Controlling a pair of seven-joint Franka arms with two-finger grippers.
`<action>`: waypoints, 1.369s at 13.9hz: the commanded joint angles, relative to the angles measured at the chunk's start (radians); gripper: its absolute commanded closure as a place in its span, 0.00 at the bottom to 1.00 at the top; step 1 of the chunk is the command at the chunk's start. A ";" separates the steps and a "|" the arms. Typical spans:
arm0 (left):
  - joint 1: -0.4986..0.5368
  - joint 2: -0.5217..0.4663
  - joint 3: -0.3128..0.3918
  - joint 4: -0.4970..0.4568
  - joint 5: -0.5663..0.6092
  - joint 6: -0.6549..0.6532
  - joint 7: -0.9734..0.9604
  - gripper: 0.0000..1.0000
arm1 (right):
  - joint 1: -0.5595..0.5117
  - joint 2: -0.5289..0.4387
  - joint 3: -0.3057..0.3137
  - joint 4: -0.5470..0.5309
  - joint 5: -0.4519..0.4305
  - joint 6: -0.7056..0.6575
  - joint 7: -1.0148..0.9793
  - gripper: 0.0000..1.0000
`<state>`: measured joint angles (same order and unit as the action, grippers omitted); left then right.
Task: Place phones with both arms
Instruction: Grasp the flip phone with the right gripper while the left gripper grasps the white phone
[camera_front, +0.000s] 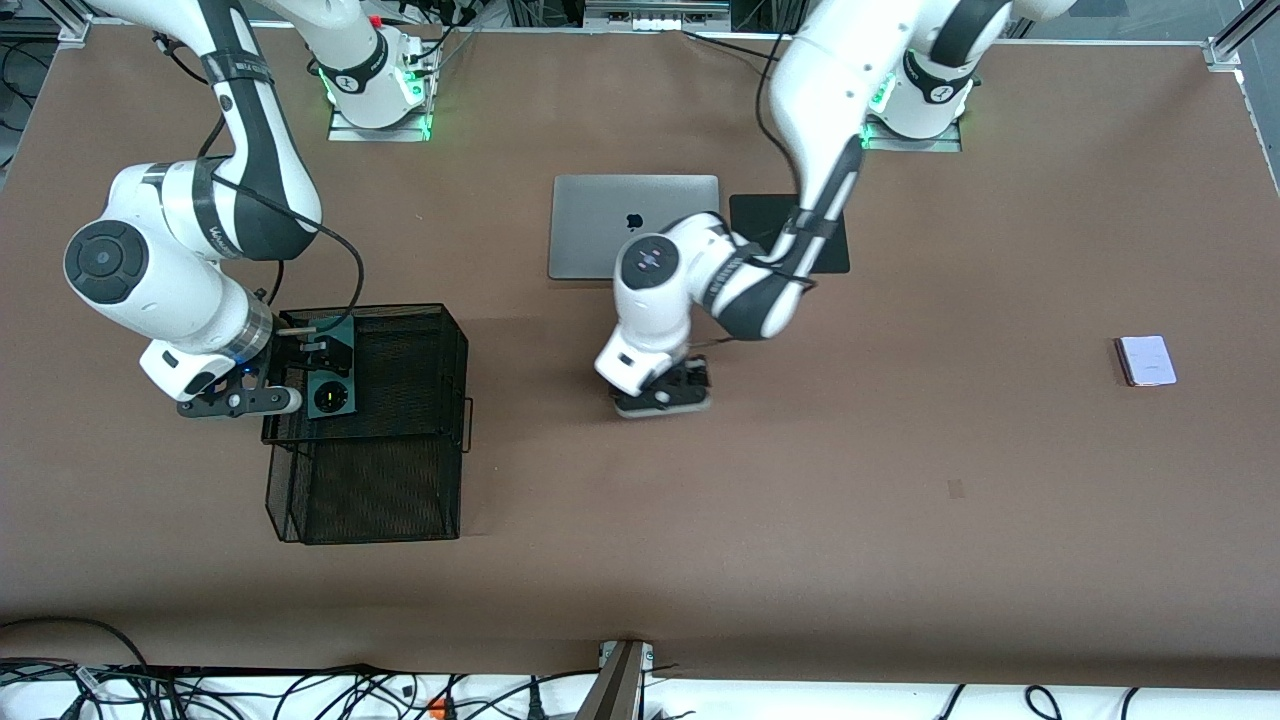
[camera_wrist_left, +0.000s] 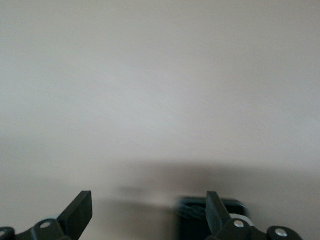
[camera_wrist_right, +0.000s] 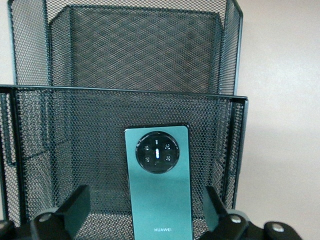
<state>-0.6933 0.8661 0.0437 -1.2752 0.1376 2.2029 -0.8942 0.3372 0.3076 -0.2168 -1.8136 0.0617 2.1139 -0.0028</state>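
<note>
Between the spread fingers of the right gripper (camera_wrist_right: 145, 215) stands the dark-green phone (camera_wrist_right: 159, 182), its round black camera ring facing the wrist camera; neither finger touches it, and the jaws stand wide and hold nothing. The phone leans upright inside the black wire-mesh basket (camera_front: 400, 360), and the right gripper (camera_front: 318, 372) hangs over the basket's edge toward the right arm's end of the table. A second mesh compartment (camera_front: 365, 490) adjoins the first, nearer the front camera.

Just under the left gripper (camera_front: 668, 388), low over the middle of the table, lies the small black phone (camera_wrist_left: 197, 220). Its dark body shows beside one finger (camera_wrist_left: 216, 212), and the jaws are parted wide with nothing gripped.

Farther from the front camera than this gripper sit the silver laptop (camera_front: 600, 225), closed, and a black mat (camera_front: 765, 215) beside it, partly covered by the left arm. Well apart, toward the left arm's end of the table, the pale pink-white phone (camera_front: 1146, 360) lies flat on the brown tabletop (camera_front: 900, 520).
</note>
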 joint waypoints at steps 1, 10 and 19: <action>0.084 -0.187 -0.015 -0.195 -0.010 -0.054 0.110 0.00 | 0.015 -0.005 0.028 0.077 0.013 -0.079 0.047 0.01; 0.519 -0.551 -0.013 -0.590 0.000 -0.046 0.668 0.00 | 0.397 0.281 0.051 0.414 0.015 -0.117 0.518 0.01; 0.925 -0.567 -0.016 -0.605 -0.006 0.030 1.174 0.00 | 0.502 0.570 0.060 0.481 0.049 0.276 0.612 0.01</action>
<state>0.1501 0.3239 0.0486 -1.8429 0.1385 2.1953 0.1643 0.8315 0.8357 -0.1541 -1.3725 0.0892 2.3618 0.6133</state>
